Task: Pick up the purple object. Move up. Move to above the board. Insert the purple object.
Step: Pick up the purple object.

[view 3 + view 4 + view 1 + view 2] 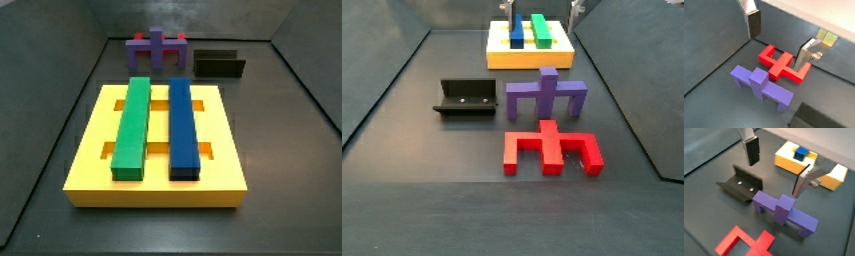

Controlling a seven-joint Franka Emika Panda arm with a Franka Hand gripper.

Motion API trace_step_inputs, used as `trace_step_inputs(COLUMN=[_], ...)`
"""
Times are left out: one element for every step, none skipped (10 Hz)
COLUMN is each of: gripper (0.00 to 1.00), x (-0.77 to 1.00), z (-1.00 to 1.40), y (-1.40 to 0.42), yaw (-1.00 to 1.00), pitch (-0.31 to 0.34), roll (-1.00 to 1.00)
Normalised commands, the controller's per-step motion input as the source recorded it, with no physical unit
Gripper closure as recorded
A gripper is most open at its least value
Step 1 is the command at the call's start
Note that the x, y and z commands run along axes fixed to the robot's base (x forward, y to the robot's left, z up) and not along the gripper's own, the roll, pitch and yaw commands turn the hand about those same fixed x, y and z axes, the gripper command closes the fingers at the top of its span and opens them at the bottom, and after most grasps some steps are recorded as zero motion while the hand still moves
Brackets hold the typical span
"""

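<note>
Pincer above the purple object

The pincer (774,170), spread wide and empty, hovers over the purple object (784,212); the board (531,45) sits at upper centre.

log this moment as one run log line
phase: before pick | pincer: open, above the floor, holding nothing | purple piece: on floor between board and red piece | insert: not done

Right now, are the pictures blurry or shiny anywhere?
In both wrist views the open gripper above the purple object looks soft-edged, its silver fingers catching light. In a side view the board is sharp and evenly lit. In a side view the floor shows only faint shadows, no glare.
</note>
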Motion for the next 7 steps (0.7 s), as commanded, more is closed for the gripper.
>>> trace_step_inputs(gripper=[0.00,0.00,0.00,0.00,0.00,0.00,0.00], x=[0.01,0.02,0.00,0.00,0.00,0.00,0.02], z=[-0.21,-0.18,-0.17,-0.17,-0.17,-0.18,-0.21], y=[0.00,0.00,0.00,-0.01,-0.02,-0.01,-0.01], yaw=[-0.80,-0.81,-0.90,-0.96,-0.95,-0.93,-0.92], pitch=[0.091,0.076,0.046,0.053,0.069,0.079,0.070], roll=[0.13,0.12,0.07,0.03,0.00,0.00,0.00])
